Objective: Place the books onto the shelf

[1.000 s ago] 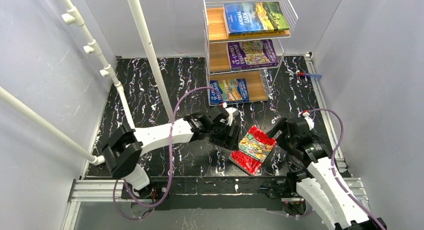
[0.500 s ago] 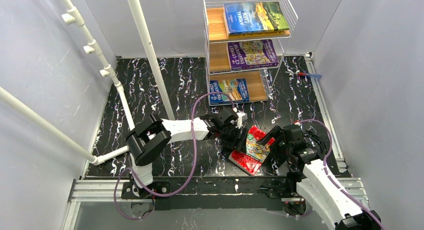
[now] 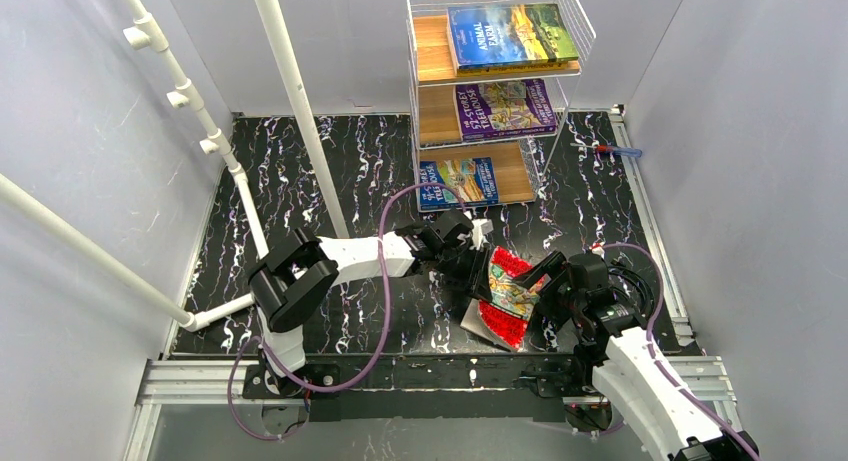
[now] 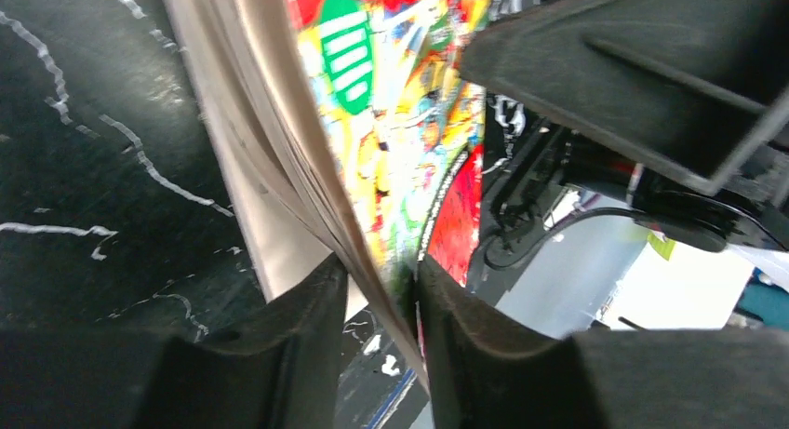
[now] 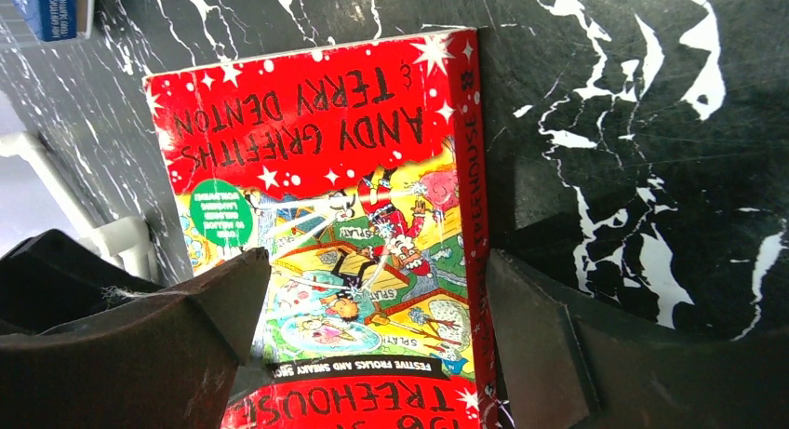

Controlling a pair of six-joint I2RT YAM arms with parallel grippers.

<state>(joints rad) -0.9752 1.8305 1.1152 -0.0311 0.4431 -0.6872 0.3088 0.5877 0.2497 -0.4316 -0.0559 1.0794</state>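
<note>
The red Treehouse book (image 3: 510, 293) lies tilted on the black marbled table, its left page edge raised. My left gripper (image 3: 482, 269) is shut on that edge; in the left wrist view its fingers (image 4: 307, 327) pinch the cover and pages (image 4: 400, 103). My right gripper (image 3: 545, 278) stands open at the book's right side. In the right wrist view, one finger (image 5: 186, 336) is over the cover (image 5: 316, 150) and the other is beside the spine. On the white wire shelf (image 3: 425, 56) lie the blue Animal Farm (image 3: 510, 36), a purple book (image 3: 505, 109) and a blue book (image 3: 458, 181).
White poles (image 3: 290, 91) slant across the left half of the table. A small blue and red pen-like object (image 3: 618, 152) lies at the far right, beside the shelf. Grey walls close in on the table at both sides and the back.
My left gripper has moved right to the red book, closed on its left edge and lifted that edge. The right gripper has come down against the book's right side.
</note>
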